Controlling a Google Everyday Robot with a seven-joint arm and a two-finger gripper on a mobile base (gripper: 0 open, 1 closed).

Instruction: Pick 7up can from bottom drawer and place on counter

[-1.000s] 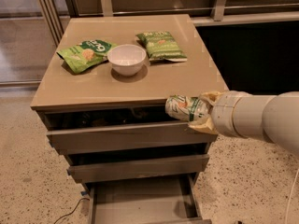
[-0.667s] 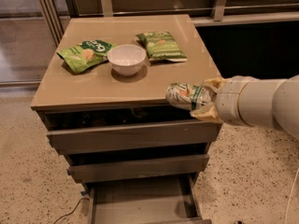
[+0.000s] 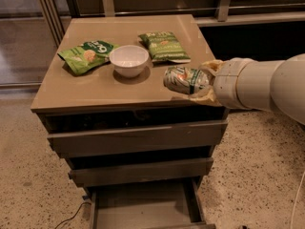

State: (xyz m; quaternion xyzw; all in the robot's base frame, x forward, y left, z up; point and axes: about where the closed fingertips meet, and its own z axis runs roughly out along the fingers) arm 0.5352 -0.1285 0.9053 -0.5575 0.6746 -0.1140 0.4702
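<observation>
My gripper (image 3: 202,80) comes in from the right and is shut on the 7up can (image 3: 185,79), a silver-and-green can held on its side. The can hangs just above the front right part of the counter (image 3: 95,89), the glossy taupe top of the cabinet. The bottom drawer (image 3: 143,206) is pulled open below, and its flat grey floor shows nothing on it.
A white bowl (image 3: 128,59) stands mid-counter. One green snack bag (image 3: 87,55) lies to its left and another green snack bag (image 3: 163,46) to its right, just behind the can. Two wider drawers (image 3: 136,137) sit slightly open above the bottom one. A cable (image 3: 71,216) lies on the speckled floor.
My gripper has lifted the can up and moved it back, from the counter's front edge to above the counter's front right part.
</observation>
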